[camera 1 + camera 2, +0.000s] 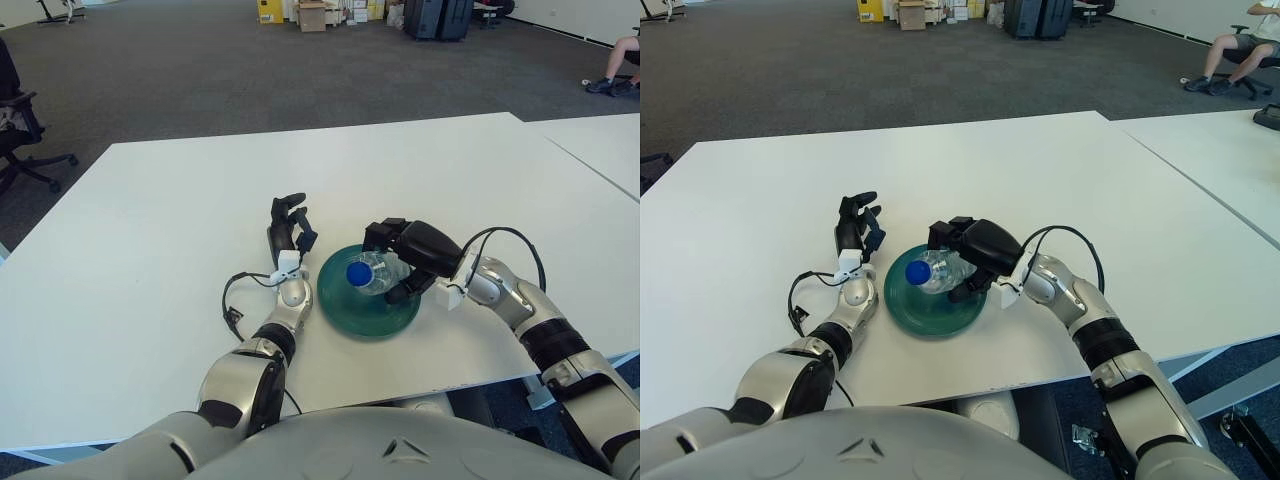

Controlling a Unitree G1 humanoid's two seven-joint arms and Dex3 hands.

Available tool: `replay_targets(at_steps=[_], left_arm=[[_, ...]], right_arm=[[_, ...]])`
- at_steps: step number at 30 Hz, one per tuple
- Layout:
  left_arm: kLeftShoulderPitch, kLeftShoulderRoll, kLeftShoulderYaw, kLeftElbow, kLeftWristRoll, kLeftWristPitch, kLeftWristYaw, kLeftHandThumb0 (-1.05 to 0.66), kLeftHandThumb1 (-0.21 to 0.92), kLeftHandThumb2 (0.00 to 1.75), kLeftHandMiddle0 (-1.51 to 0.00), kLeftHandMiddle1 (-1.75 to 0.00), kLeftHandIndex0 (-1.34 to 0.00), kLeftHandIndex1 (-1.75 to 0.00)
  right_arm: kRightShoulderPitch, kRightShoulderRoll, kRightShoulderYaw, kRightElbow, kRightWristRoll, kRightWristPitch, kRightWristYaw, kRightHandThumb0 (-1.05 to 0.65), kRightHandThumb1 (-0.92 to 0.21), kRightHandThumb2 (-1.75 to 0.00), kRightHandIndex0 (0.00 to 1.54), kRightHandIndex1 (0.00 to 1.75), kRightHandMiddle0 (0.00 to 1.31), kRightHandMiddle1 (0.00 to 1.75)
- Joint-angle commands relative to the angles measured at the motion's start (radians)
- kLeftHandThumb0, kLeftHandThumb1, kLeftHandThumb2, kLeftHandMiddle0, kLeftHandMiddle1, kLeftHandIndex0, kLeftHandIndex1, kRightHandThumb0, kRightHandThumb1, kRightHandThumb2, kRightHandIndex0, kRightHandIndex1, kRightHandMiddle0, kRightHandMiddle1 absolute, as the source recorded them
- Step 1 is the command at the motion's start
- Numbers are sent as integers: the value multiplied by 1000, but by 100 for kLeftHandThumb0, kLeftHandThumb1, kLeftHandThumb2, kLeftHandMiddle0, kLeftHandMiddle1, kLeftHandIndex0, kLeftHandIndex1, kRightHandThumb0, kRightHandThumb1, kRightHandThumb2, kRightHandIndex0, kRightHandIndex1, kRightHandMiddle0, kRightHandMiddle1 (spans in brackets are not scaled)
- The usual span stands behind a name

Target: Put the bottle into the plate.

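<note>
Right hand [405, 262] clamped around a clear plastic water bottle [375, 272], black fingers [384, 233] wrapped over the body from the 3 o'clock side. Bottle tipped well over, blue cap [358, 273] pointing toward 9 o'clock and toward the camera, body lying over the middle of the teal plate [345, 312]. Cannot tell whether the bottle's lower side touches the plate surface or sits just above it. Plate resting flat on the white worktop [150, 220], near the front edge, roughly centred before the torso.

Left hand [288, 228] holding nothing, fingers loosely curled and pointing toward 12 o'clock, just beside the plate rim at 9 o'clock to 10 o'clock; forearm lying along the worktop. Black cable [232, 300] looping off the left wrist at 8 o'clock of the plate. Another black cable [510, 240] arching over the right wrist.

Beyond the worktop, at 12 o'clock, dark carpet [200, 70] with boxes [312, 14] stacked at the far wall. Black office chair [18, 130] at far 10 o'clock. Second white table [600, 140] at 2 o'clock.
</note>
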Motion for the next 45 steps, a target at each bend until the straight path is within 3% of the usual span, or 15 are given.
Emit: replay_targets(at_steps=[1, 4, 8, 13, 28, 38, 42, 45], left_arm=[[22, 11, -4, 23, 11, -6, 7, -69, 92, 92, -53, -67, -41, -120], [21, 14, -5, 25, 12, -11, 3, -70, 92, 93, -53, -67, -41, -120], [19, 15, 5, 28, -2, -9, -19, -68, 92, 91, -54, -67, -43, -120], [21, 20, 5, 29, 3, -16, -17, -65, 92, 90, -52, -66, -43, -118], [25, 24, 0, 22, 8, -16, -17, -64, 92, 91, -49, -67, -42, -118], [30, 27, 1, 17, 7, -13, -15, -67, 92, 92, -48, -67, -41, -119], [32, 29, 4, 15, 2, -11, -17, -67, 92, 92, -49, -68, -41, -119], [34, 29, 9, 13, -4, -11, -23, -67, 92, 91, -50, -68, -42, -120]], right_arm=[[-14, -16, 8, -32, -8, 38, 40, -85, -92, -63, 30, 36, 4, 107], [-14, -22, 8, -53, -1, 52, 64, -92, -92, -67, 20, 19, 1, 82], [-5, -45, 1, -92, 13, 60, 99, -101, -92, -71, 6, 5, 0, 34], [1, -56, -1, -119, 29, 70, 124, -104, -92, -71, 1, 1, 0, 7], [3, -61, -3, -172, 46, 92, 164, -105, -92, -64, 0, 0, 0, 0], [11, -40, -17, -166, 29, 105, 103, -105, -92, -68, 0, 0, 0, 0], [-17, -31, -47, -128, 86, 104, 88, -105, -92, -66, 0, 0, 0, 0], [-77, -15, -91, -66, 197, 98, 102, -105, -92, -62, 0, 0, 0, 0]])
